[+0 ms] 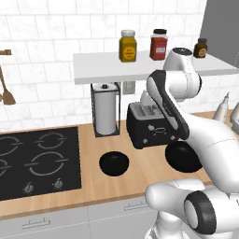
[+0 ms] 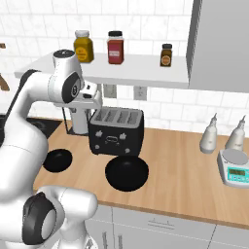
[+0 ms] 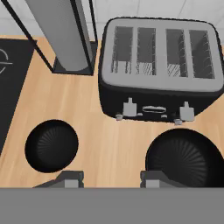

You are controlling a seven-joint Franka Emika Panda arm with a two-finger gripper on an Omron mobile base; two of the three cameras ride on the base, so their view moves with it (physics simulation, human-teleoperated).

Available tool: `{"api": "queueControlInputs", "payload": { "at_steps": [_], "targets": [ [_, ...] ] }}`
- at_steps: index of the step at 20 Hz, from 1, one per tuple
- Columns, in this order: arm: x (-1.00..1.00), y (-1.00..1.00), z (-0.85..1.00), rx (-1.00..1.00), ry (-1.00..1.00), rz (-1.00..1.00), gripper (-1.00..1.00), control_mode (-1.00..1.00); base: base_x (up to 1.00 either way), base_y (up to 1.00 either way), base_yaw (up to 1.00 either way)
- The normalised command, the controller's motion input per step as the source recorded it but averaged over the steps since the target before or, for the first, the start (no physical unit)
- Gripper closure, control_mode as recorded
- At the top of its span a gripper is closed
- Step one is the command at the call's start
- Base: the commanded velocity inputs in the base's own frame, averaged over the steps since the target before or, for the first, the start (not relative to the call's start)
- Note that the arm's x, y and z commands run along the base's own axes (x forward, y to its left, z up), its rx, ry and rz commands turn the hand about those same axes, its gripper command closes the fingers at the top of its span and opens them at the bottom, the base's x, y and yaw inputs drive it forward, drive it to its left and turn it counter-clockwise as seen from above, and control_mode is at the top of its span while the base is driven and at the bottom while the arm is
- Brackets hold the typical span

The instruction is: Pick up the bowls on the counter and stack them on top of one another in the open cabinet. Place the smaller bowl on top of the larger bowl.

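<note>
1. Claw (image 3: 111,177) hangs above the desk (image 3: 118,148) with its fingertips (image 3: 70,178) spread apart and nothing between them.
2. From my hand view, the smaller bowl (image 3: 51,145) sits on the desk just left of the claw's left tip.
3. On the other side I see the larger bowl (image 3: 186,159), close under the right tip, not gripped.
4. Beyond the claw stands a black toaster (image 3: 159,70), with the larger bowl nearly touching its front.
5. Farther off to the left is a paper towel holder (image 1: 105,109).
6. High above, the open cabinet (image 2: 141,68) carries three jars (image 2: 115,47).
</note>
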Motion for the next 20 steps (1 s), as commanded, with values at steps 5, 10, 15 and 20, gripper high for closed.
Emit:
{"api": "queueControlInputs", "payload": {
  "at_steps": [5, 10, 15, 20],
  "targets": [
    [-0.31, 0.02, -0.01, 0.00, -0.04, 0.00, -1.00, -1.00, 0.00, 0.00, 0.00],
    [-0.47, 0.04, -0.13, 0.00, 0.00, 0.00, -1.00, -1.00, 0.00, 0.00, 0.00],
    [-0.16, 0.02, -0.43, 0.02, 0.00, 0.00, -1.00, -1.00, 0.00, 0.00, 0.00],
    [0.00, 0.20, -0.58, 0.05, 0.04, 0.00, -1.00, -1.00, 0.00, 0.00, 0.00]
  ]
}}
